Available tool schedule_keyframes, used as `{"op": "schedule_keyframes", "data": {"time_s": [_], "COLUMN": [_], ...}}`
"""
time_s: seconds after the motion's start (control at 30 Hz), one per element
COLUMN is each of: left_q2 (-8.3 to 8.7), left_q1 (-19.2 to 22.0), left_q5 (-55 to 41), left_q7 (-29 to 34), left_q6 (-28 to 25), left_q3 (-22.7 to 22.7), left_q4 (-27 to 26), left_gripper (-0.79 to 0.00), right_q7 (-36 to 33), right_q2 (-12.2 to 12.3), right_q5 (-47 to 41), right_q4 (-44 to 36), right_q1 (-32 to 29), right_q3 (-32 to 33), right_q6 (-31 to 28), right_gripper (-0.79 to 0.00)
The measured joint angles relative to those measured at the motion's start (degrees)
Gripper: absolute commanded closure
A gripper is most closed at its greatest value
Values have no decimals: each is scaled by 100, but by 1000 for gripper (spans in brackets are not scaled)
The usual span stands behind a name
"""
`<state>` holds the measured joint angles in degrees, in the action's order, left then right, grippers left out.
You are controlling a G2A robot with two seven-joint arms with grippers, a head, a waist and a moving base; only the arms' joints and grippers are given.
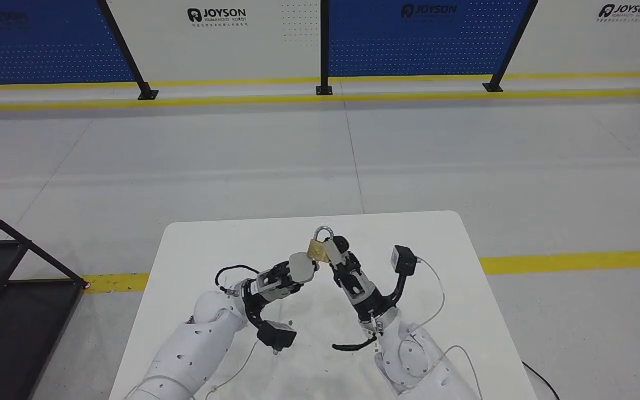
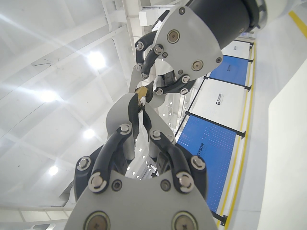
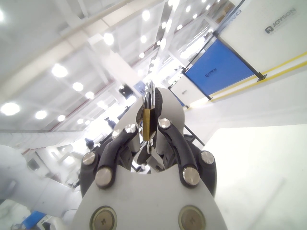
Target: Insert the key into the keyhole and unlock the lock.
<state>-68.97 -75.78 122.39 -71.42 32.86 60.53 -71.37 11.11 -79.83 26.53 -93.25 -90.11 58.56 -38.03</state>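
Both arms meet above the middle of the white table. My right gripper is shut on a small brass padlock, held upright with its silver shackle sticking out past the fingertips. From the top view the padlock hangs between the right gripper and the left gripper. My left gripper is shut on a silver key, whose tip sits against the bottom of the brass lock body. How deep the key sits is hidden.
A black frame stands off the table's left side. Thin cables trail from the arms over the tabletop. Blue and white barrier panels line the far floor behind a yellow stripe.
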Motion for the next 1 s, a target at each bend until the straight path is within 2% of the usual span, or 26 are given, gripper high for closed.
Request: {"op": "schedule_keyframes", "data": {"time_s": [0.1, 0.2, 0.23, 0.27, 0.33, 0.37, 0.53, 0.67, 0.77, 0.87, 1.0], "left_q2": [-4, -10, -11, -13, -15, -14, -5, 1, 13, 36, 93], "left_q1": [-22, -44, -46, -50, -66, -74, -193, -351, -411, -442, -502], "left_q5": [76, 106, 107, 107, 101, 106, 164, 103, 55, 155, 545], "left_q7": [78, 111, 120, 128, 141, 155, 313, 467, 447, 488, 608], "left_q6": [77, 111, 119, 128, 141, 155, 312, 467, 447, 488, 607], "left_q3": [16, 14, 17, 21, 34, 46, 161, 295, 404, 563, 810], "left_q4": [-39, -72, -83, -95, -137, -160, -360, -542, -556, -504, -469], "left_gripper": [-289, -376, -440, -465, -570, -591, -625, -699, -677, -665, -650], "right_q7": [40, 88, 111, 143, 286, 348, 744, 1134, 1169, 1032, 453], "right_q2": [-4, -9, -11, -13, -24, -29, -69, -107, -125, -121, -43], "right_q5": [-20, -24, -27, -33, -37, -20, -55, 70, 260, 415, 613], "right_q4": [4, -5, -8, -10, -22, -21, -23, 24, 95, 91, -169], "right_q1": [-5, -12, -16, -21, -35, -41, -68, -71, -36, -15, -141], "right_q3": [-4, -11, -14, -17, -18, -24, -64, -94, -128, -109, 76], "right_q6": [3, 5, 0, -7, -21, -28, -104, -183, -18, 176, 430], "right_gripper": [0, 0, 0, 0, 0, 0, 0, 0, 0, 0, 0]}}
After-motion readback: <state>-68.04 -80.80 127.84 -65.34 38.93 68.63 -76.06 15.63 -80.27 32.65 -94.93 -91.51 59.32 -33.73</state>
